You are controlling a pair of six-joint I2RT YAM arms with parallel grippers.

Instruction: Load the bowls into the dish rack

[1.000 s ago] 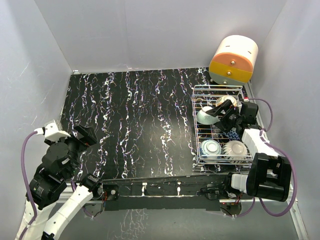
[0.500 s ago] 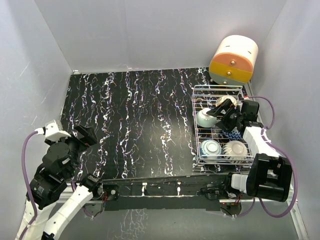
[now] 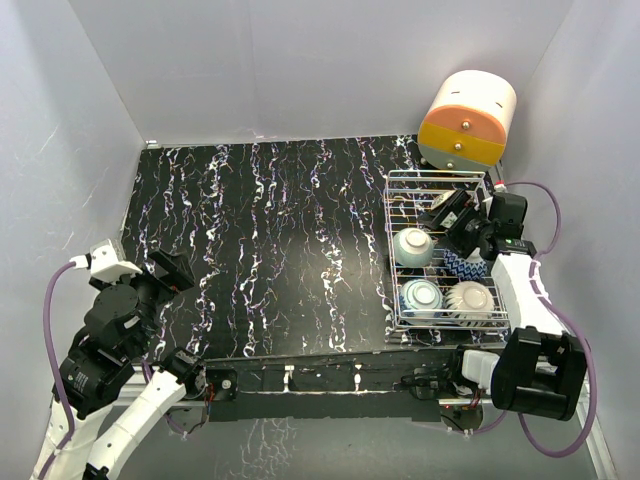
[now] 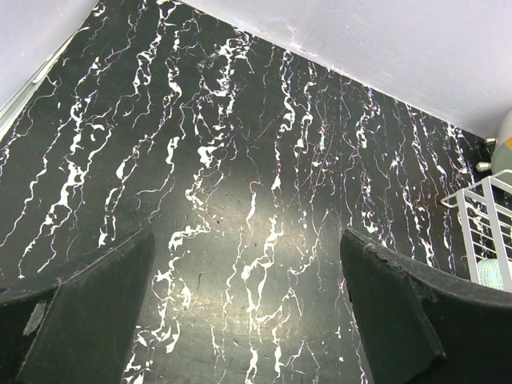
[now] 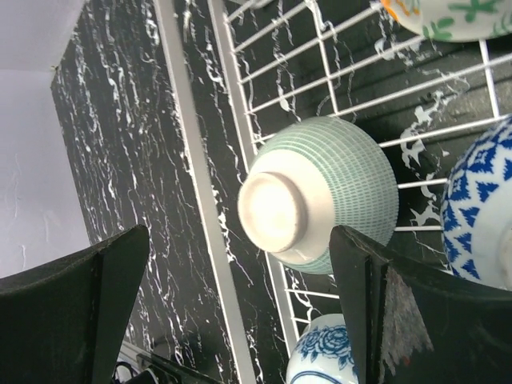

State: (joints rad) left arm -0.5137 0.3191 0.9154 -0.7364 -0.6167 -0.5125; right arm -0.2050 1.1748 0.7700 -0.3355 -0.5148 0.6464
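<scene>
The silver wire dish rack (image 3: 400,184) stands at the right of the black marbled table. The mint green bowl (image 3: 413,246) rests in it bottom-up on the wires (image 5: 320,200), held by nothing. A blue-and-white floral bowl (image 3: 422,296), a pale ribbed bowl (image 3: 470,298) and a blue-patterned bowl (image 3: 462,266) sit in the rack too. The cream bowl with the orange flower (image 5: 448,14) shows at the top of the right wrist view. My right gripper (image 3: 450,215) is open above the rack, just behind the mint bowl and apart from it (image 5: 240,312). My left gripper (image 3: 170,270) is open and empty at the left (image 4: 248,320).
A cream-and-orange rounded drawer box (image 3: 467,120) stands behind the rack at the back right. White walls close in the table on three sides. The rack's corner (image 4: 480,232) shows at the right of the left wrist view.
My right gripper has let go of the mint green bowl, which has settled lower in the rack. The gripper has drawn back toward the rack's far right. The left arm has not moved.
</scene>
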